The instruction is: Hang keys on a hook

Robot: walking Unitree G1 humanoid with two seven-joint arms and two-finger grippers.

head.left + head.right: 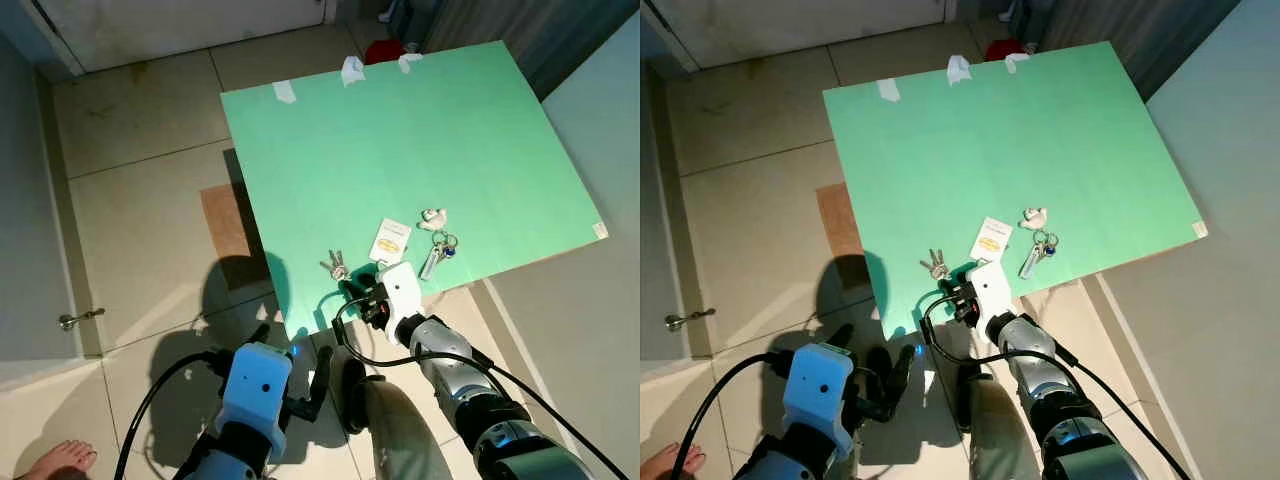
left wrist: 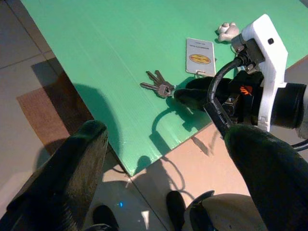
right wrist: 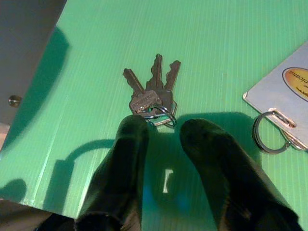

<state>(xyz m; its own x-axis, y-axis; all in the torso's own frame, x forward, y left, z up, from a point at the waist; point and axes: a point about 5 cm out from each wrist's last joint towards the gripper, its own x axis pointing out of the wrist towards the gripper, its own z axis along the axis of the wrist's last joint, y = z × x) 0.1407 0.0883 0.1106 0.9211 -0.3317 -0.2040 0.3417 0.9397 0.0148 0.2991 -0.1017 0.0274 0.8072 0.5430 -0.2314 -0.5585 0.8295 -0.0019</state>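
Right gripper (image 3: 161,132) jaws apart, just short of keys (image 3: 153,94); flat on worktop (image 1: 400,140), fingertips may skid them away.

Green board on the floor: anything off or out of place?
The green corrugated plastic board lies skewed to the floor tiles, white tape scraps along its far edge. The bunch of silver keys lies flat by the right pincer. I see no hook.
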